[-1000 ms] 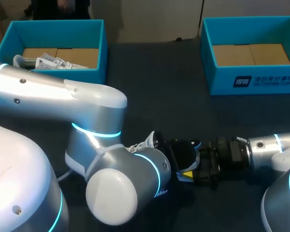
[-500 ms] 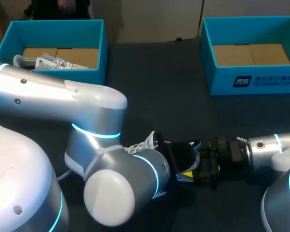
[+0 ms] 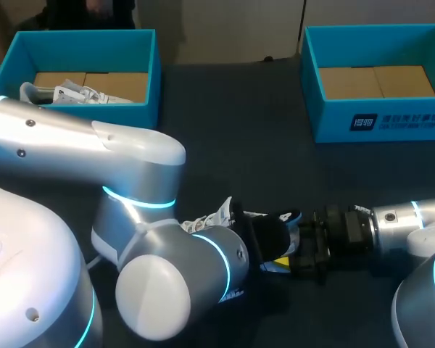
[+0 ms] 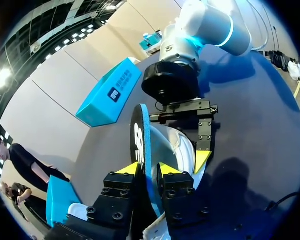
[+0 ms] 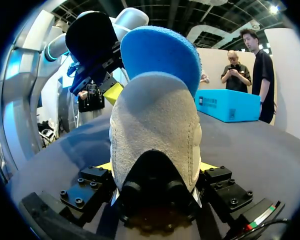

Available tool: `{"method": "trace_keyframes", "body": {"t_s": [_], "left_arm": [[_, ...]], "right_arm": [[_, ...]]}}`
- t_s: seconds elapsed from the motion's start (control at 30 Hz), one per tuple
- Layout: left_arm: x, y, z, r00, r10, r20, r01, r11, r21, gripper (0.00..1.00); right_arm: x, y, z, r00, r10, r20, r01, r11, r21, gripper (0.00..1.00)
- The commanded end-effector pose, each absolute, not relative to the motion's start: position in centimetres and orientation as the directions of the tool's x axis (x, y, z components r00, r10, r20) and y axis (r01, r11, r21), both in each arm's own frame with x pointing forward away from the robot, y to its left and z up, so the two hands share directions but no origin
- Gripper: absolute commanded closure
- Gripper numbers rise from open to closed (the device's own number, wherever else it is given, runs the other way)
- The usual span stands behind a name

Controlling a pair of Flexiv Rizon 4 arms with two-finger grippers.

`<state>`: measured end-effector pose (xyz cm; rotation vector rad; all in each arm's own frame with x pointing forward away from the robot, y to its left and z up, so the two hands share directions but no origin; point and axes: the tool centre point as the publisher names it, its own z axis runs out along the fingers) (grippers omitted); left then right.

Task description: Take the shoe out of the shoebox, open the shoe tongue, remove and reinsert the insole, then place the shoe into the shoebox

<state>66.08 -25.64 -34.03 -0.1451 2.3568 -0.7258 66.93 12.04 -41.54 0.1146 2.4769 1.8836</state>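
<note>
At the front of the surface [image 3: 239,145], right jaws clamp the shoe [image 5: 155,130] by its heel and left jaws pinch the insole [image 4: 140,147], half out; the next move probably needs a steady pull clear.

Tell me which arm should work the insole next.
Left. The left gripper is shut on the insole standing out of the shoe; the right gripper clamps the shoe itself, so it likely best just steadies it.

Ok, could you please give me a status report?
Left end effector shut on insole, sticking out of shoe. Right end effector shut on shoe heel. No obstruction seen.
</note>
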Motion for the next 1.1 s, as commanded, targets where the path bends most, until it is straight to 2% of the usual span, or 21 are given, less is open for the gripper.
{"method": "trace_keyframes", "body": {"t_s": [0.03, 0.3, 0.33, 0.37, 0.6, 1.1], "left_arm": [[65.9, -25.4, -34.0, -0.775, -0.282, -0.566, 0.088, 0.838, -0.539, 0.76], [65.7, -25.7, -34.1, -0.767, -0.286, -0.575, 0.089, 0.839, -0.536, 0.82], [65.8, -25.8, -34.1, -0.767, -0.285, -0.575, 0.088, 0.840, -0.535, 0.87], [65.8, -25.9, -34.2, -0.767, -0.285, -0.575, 0.088, 0.841, -0.534, 1.00], [65.8, -25.7, -33.9, -0.769, -0.290, -0.570, 0.082, 0.839, -0.537, 1.00], [66.1, -27.8, -29.7, -0.873, -0.288, -0.393, -0.009, 0.816, -0.578, 1.00]], "right_arm": [[66.9, 12.1, -41.4, -0.997, 0.076, 0.022, 0.042, 0.269, 0.962, 1.00], [66.9, 12.1, -41.4, -0.997, 0.076, 0.022, 0.042, 0.269, 0.962, 1.00], [66.9, 12.1, -41.4, -0.997, 0.076, 0.022, 0.042, 0.269, 0.962, 1.00], [66.9, 12.1, -41.4, -0.997, 0.076, 0.022, 0.042, 0.269, 0.962, 1.00], [66.9, 12.1, -41.4, -0.997, 0.076, 0.022, 0.042, 0.269, 0.962, 1.00], [66.9, 12.1, -41.4, -0.997, 0.076, 0.022, 0.042, 0.269, 0.962, 1.00]]}}
